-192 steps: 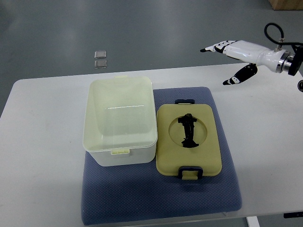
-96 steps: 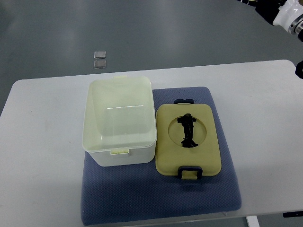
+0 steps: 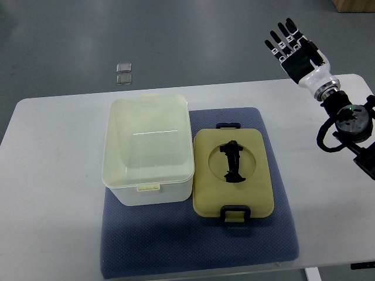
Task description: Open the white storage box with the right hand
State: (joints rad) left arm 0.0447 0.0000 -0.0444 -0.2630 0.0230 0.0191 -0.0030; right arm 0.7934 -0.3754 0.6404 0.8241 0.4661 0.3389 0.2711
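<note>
top view, reading from the left: two small clear squares (image 3: 123,74) lie on the grey floor beyond the worktop (image 3: 53,175). on the worktop a blue mat (image 3: 193,246) carries the white storage box (image 3: 148,151), which stands open-topped and looks empty, its translucent walls upright and a small latch tab (image 3: 149,188) on its near rim. just beside it to the right, edges close or touching, the tan lid (image 3: 232,174) lies flat on the mat, with dark blue clips (image 3: 236,209) at its near and far ends and a black handle (image 3: 232,162) in a round recess. judged from this, the box is already open. the box and lid look like light, stiff, smooth plastic that could slide under a careless push; the recessed handle or a clip end seems the surest place to take hold of the lid, the rim the place for the box. further right, the right hand (image 3: 296,52) is raised beyond the worktop's far right corner, fingers straight and spread, holding nothing, well apart from both box and lid, which lie down and to its left. no left hand shows.
</note>
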